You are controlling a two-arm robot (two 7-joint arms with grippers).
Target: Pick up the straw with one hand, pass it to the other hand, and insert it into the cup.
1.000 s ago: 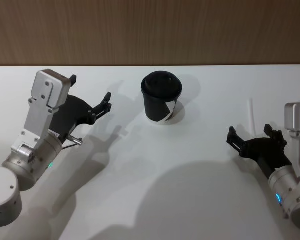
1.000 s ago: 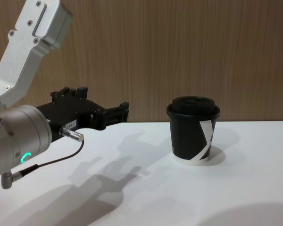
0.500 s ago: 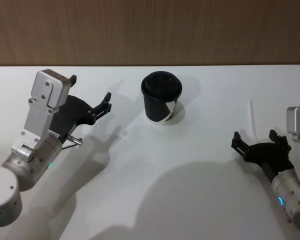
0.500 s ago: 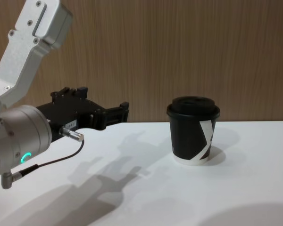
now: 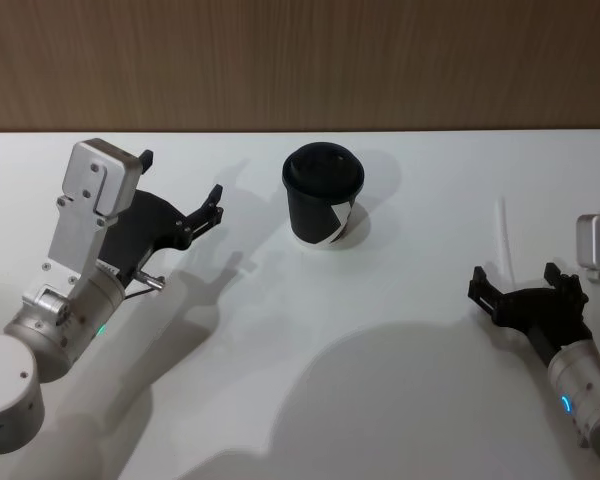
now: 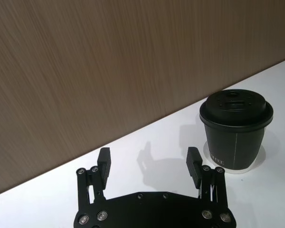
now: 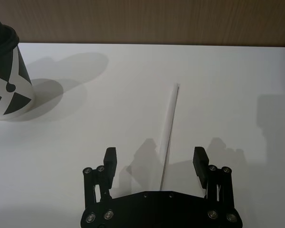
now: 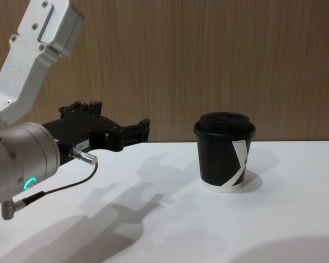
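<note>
1 straw [image 7: 170,118] end hidden behind spread right claw [image 7: 155,154]; left claw [image 6: 148,154] spread.

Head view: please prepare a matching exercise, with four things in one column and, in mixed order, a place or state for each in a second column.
Things:
1. straw
2. cup
3. left gripper
4. right gripper

States:
A. open, to the left of the cup
B. lying flat on the table
C. upright, lid on
D. open, lined up with the straw

Pairs: 1-B, 2-C, 3-A, 4-D
</note>
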